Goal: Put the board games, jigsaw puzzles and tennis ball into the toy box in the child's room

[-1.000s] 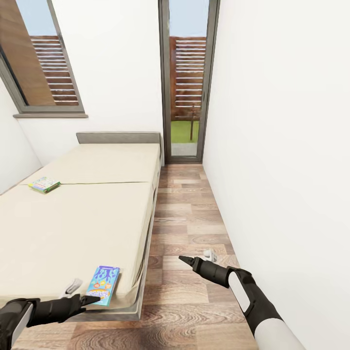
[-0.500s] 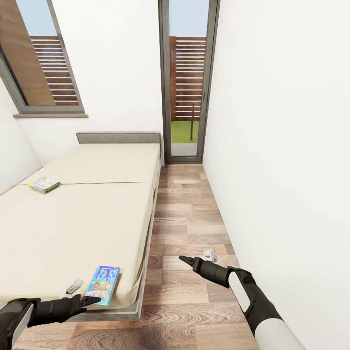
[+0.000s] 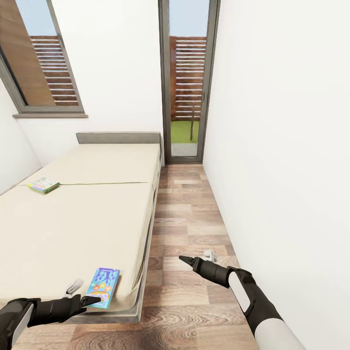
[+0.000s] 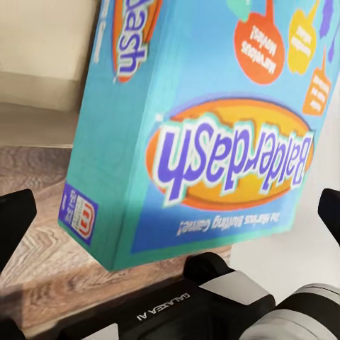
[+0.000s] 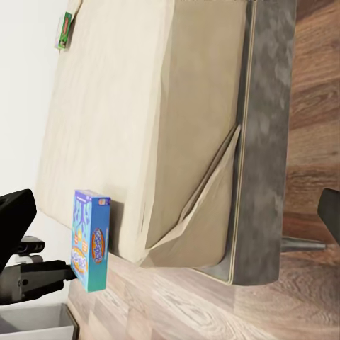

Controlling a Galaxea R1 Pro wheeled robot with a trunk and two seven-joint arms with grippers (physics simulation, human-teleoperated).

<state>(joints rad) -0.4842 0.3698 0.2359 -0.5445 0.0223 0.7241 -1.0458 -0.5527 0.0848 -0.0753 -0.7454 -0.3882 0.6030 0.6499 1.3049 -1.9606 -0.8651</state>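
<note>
A blue board game [image 3: 103, 287] lies flat at the near corner of the bed [image 3: 73, 228]. My left gripper [image 3: 83, 294] is open just in front of the box's near end, one fingertip at its edge. In the left wrist view the blue board game [image 4: 212, 120] spans the space between the spread fingertips. A green board game [image 3: 43, 184] lies further up the mattress by the left wall. My right gripper [image 3: 196, 256] hangs open over the wood floor, holding nothing. The right wrist view shows the blue board game [image 5: 91, 241] and the green board game [image 5: 65, 30]. The table, toy box, jigsaw puzzles and tennis ball are out of view.
A narrow strip of wood-plank floor [image 3: 189, 218] runs between the bed and the white wall on the right [image 3: 282, 146], ending at a tall glass door [image 3: 187, 82]. The grey headboard [image 3: 118, 138] stands against the far wall under a window [image 3: 46, 63].
Almost nothing: the bed's near corner sits a touch lower in the head view, a slight camera shift. Both arms hold their places.
</note>
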